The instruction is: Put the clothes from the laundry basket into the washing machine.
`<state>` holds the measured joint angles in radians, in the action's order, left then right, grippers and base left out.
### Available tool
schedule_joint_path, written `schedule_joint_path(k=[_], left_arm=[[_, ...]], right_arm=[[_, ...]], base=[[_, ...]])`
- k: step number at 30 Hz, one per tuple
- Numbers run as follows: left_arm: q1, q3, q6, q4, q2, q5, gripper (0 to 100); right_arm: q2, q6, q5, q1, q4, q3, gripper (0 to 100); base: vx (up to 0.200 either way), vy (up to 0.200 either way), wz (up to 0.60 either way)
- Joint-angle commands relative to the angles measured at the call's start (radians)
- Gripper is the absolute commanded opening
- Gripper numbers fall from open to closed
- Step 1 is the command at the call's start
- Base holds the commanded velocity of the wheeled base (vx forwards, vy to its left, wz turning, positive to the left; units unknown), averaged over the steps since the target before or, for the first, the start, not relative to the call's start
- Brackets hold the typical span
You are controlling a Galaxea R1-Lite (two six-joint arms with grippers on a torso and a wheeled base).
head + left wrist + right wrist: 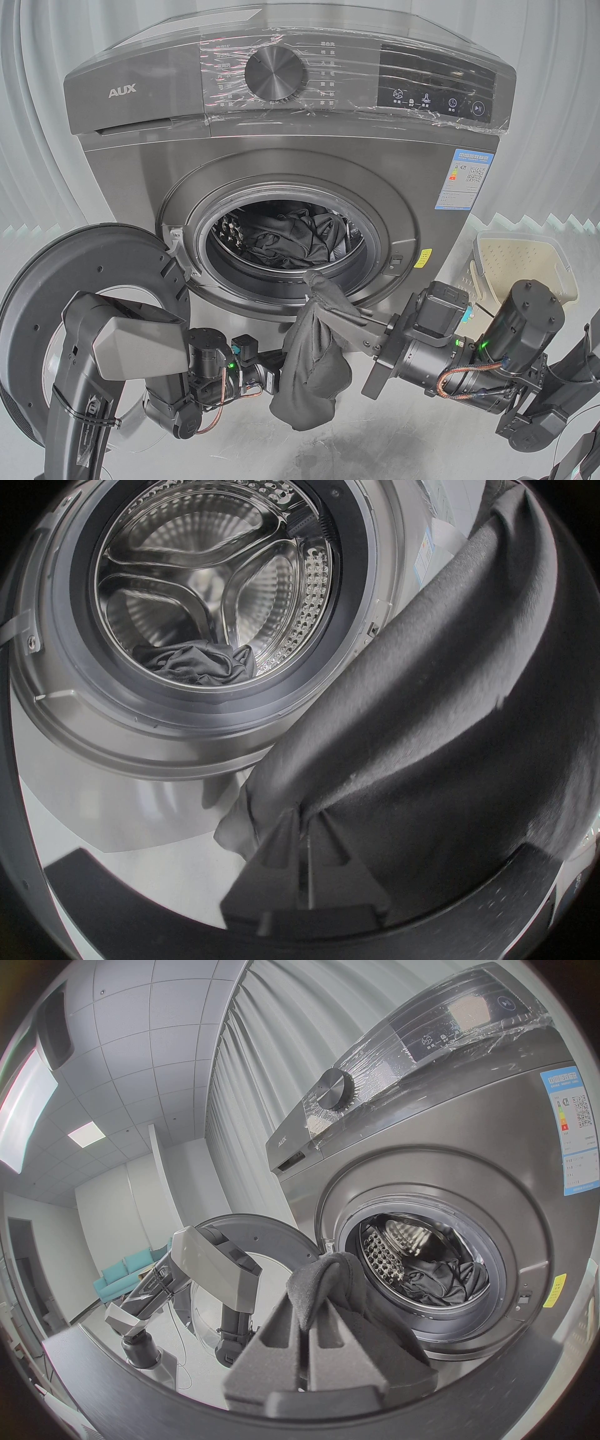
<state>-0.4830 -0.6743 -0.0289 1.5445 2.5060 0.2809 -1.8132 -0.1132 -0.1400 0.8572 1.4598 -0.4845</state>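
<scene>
Dark grey garment (pixel 312 369) hangs at lower centre below the washing machine (pixel 156 162) mouth, clamped by the right end effector (pixel 319 300) at its top and the left end effector (pixel 304 830) lower down. Black clothes (pixel 294 237) lie in the drum (blue label (pixel 464 179) at right, print too small).

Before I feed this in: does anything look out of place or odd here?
The dark garment, pinched by both the left end effector and right end effector, dangles outside below the drum opening. The laundry basket stands upright beside the washing machine. Crinkled film covers its control panel.
</scene>
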Motion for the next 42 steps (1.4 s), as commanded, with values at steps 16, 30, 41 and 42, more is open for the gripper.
schedule_joint_path(k=[16,30,41,42], left_arm=[[0.066,-0.019,-0.002,0.003,-0.024,-0.052,0],[0.067,-0.031,-0.022,0.005,-0.045,-0.075,0],[0.049,0.136,-0.022,0.003,-0.348,-0.063,0],[0.049,0.150,-0.022,0.003,-0.372,-0.063,0]], right_arm=[[0.029,0.001,0.000,-0.017,-0.001,0.021,0],[0.028,0.001,0.002,-0.033,-0.003,0.021,0],[0.022,0.003,0.003,-0.109,-0.001,0.081,0],[0.022,0.003,0.003,-0.110,-0.001,0.087,0]], base=[[0.000,0.000,0.00],[0.000,0.000,0.00],[0.000,0.000,0.00],[0.000,0.000,0.00]])
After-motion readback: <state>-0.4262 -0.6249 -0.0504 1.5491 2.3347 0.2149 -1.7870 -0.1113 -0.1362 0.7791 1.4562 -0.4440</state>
